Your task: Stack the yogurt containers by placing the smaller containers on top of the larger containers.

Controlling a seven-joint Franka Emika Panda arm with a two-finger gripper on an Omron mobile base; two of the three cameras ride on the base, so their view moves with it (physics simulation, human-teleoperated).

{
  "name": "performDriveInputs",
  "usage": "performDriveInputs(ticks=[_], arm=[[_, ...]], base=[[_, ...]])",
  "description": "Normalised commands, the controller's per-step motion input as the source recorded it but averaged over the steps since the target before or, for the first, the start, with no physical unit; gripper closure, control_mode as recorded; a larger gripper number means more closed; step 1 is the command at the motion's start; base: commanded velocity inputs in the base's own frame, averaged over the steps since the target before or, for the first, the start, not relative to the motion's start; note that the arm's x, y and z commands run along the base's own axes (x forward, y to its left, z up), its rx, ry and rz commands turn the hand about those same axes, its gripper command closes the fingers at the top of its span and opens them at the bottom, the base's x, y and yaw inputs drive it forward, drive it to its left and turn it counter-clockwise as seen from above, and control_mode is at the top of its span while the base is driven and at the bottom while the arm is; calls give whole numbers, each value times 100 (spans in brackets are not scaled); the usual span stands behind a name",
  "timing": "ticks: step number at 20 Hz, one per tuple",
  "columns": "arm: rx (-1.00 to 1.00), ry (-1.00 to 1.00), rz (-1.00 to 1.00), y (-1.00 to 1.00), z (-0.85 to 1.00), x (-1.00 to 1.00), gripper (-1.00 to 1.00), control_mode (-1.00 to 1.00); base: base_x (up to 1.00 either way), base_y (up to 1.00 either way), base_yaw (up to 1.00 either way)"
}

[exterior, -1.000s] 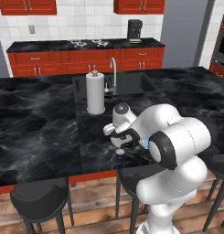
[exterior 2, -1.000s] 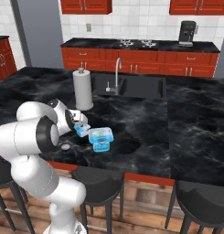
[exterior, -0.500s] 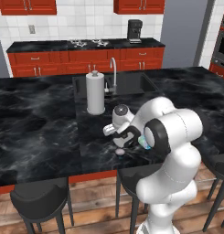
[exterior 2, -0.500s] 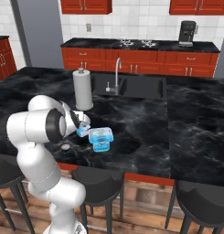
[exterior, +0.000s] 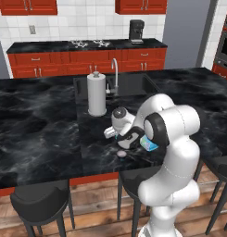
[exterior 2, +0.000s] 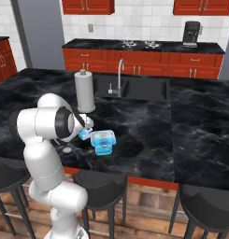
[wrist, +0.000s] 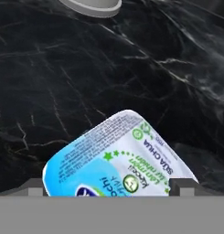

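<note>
In the left base view the gripper (exterior: 129,139) hangs low over the black marble tabletop (exterior: 40,134), near its front edge. A corner of the large yogurt tub (exterior: 149,145) peeks out just past the forearm, a small grey disc (exterior: 121,153) lies beside the hand, and the paper-towel roll (exterior: 97,94) stands further back.

In the right base view the large yogurt tub (exterior 2: 103,142) sits alone on the tabletop with nothing on its lid, so the stack is not yet made. The small cup (exterior 2: 83,134) stands just beside it, close against the arm.

In the hand view the small cup's printed lid (wrist: 120,162) lies between the two finger tips, touching both; the jaws are closed on the cup and hold it. The lift and the placement on the tub appear still to be done.
</note>
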Motion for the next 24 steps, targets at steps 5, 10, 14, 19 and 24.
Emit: performDriveInputs(ticks=[5, 10, 14, 19, 24], arm=[[-5, 0, 0, 4, -25, 19, -100, -100], [-4, 0, 0, 2, -17, 5, -100, -100], [0, 0, 0, 0, -1, 0, 100, -100], [0, 0, 0, 0, 0, 0, 100, -100], [0, 0, 0, 0, 0, 0, 100, -100]], base=[[0, 0, 0], [0, 0, 0], [0, 0, 0], [0, 0, 0], [0, 0, 0]])
